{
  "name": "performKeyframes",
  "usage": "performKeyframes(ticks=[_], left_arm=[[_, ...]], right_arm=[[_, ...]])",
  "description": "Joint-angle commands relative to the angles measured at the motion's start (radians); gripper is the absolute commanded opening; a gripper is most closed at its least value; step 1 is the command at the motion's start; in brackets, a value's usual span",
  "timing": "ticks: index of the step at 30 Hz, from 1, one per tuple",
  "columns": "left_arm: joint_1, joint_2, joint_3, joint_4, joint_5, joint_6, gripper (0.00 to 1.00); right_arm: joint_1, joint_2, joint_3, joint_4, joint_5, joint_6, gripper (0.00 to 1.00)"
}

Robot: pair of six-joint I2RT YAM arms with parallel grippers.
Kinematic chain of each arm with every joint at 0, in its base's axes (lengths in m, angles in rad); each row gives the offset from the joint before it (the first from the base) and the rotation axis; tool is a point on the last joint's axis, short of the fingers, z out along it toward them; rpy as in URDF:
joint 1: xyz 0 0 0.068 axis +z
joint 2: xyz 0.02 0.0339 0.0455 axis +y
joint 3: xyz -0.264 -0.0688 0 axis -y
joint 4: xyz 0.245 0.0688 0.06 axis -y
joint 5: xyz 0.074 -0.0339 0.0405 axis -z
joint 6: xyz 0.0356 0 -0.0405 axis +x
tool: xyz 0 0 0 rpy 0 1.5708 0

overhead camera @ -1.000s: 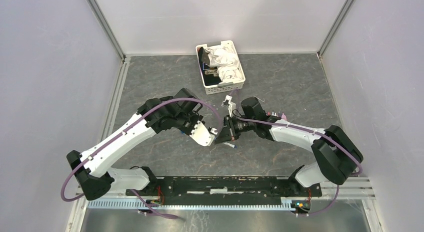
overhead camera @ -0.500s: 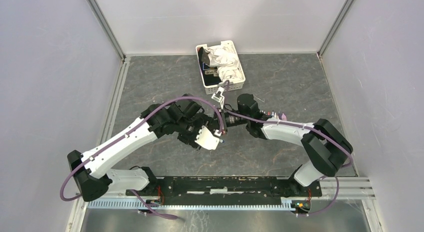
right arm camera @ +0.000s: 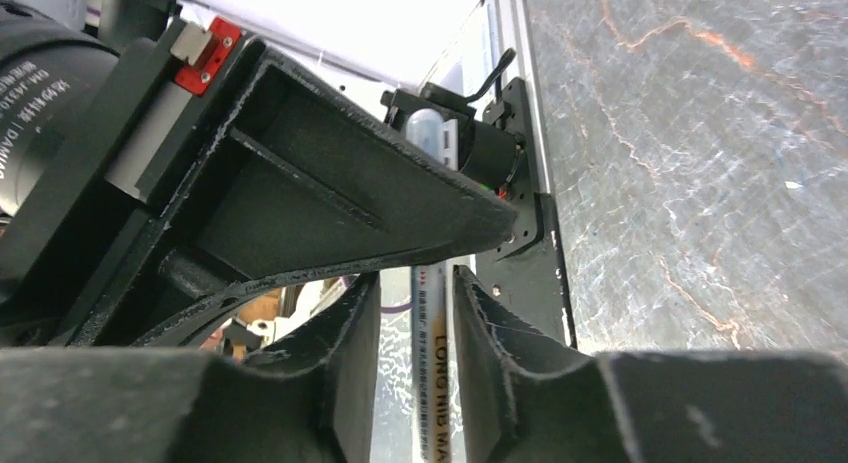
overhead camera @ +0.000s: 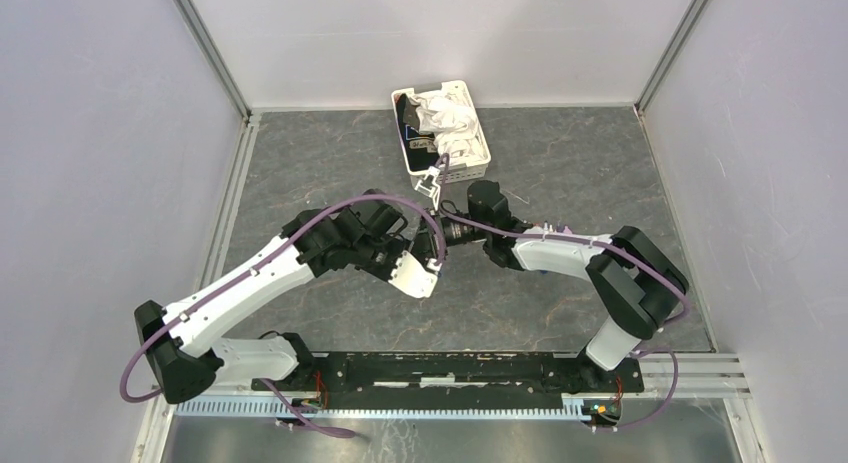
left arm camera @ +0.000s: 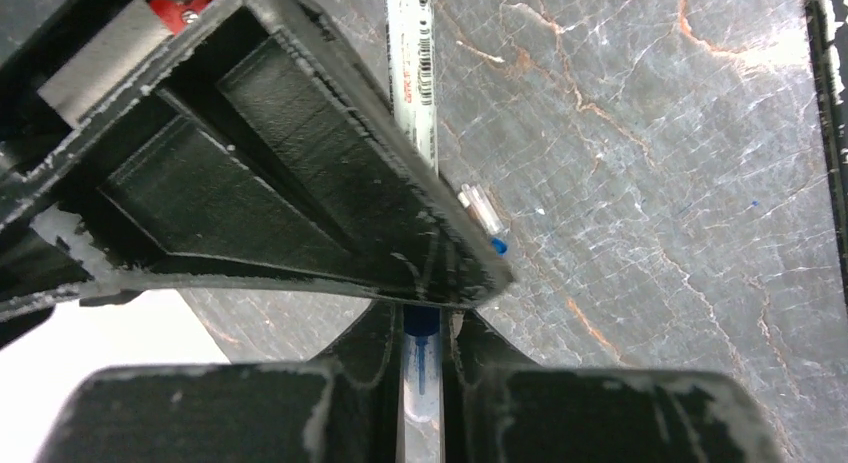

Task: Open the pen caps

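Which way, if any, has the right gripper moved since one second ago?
Yes. The right gripper has moved up the top view and leftward, closing on the near left corner of the white basket.

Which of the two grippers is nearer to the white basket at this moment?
Neither, clearly: the right gripper's fingertips are well short of the near edge of the white basket, while the left gripper, holding a pen, is about as far from it.
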Motion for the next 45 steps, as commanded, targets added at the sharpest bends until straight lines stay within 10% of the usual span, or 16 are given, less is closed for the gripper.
performKeyframes(ticks=[1,7,12,22,25,27,28,29,30,34,45], left_arm=[[-0.008,-0.005,0.013,0.071,0.051,0.008,0.02],[-0.012,0.015,0.060,0.049,0.076,0.007,0.02],[-0.023,0.046,0.105,-0.008,0.118,-0.004,0.02],[-0.066,0.094,0.133,0.007,0.081,-0.057,0.02],[-0.093,0.109,0.150,0.016,0.019,-0.033,0.02],[0.162,0.083,0.166,-0.071,-0.090,0.148,0.02],[0.528,0.052,0.194,-0.083,-0.009,0.315,0.02],[0.855,0.057,0.217,-0.092,0.134,0.536,0.02],[0.913,0.095,0.258,-0.200,0.157,0.647,0.03],[0.396,-0.032,0.069,0.004,-0.054,0.373,0.02],[0.195,-0.025,0.069,0.006,-0.068,0.228,0.02]], right_arm=[[0.055,0.019,0.129,0.020,-0.033,-0.059,0.41],[0.080,0.099,0.268,-0.107,-0.064,-0.153,0.41],[0.082,0.144,0.330,-0.083,-0.011,-0.150,0.01],[0.074,0.302,0.548,-0.166,0.038,-0.129,0.00],[0.053,0.403,0.723,-0.427,0.038,-0.268,0.00],[0.036,0.212,0.476,-0.896,0.100,-0.643,0.00],[0.043,-0.019,0.036,-0.844,0.174,-0.718,0.00],[0.015,-0.315,-0.391,-0.459,0.228,-0.526,0.00],[-0.055,-0.443,-0.690,-0.130,0.233,-0.249,0.00],[-0.041,-0.330,-0.429,-0.486,0.109,-0.486,0.00],[-0.066,-0.289,-0.207,-0.646,0.096,-0.597,0.00]])
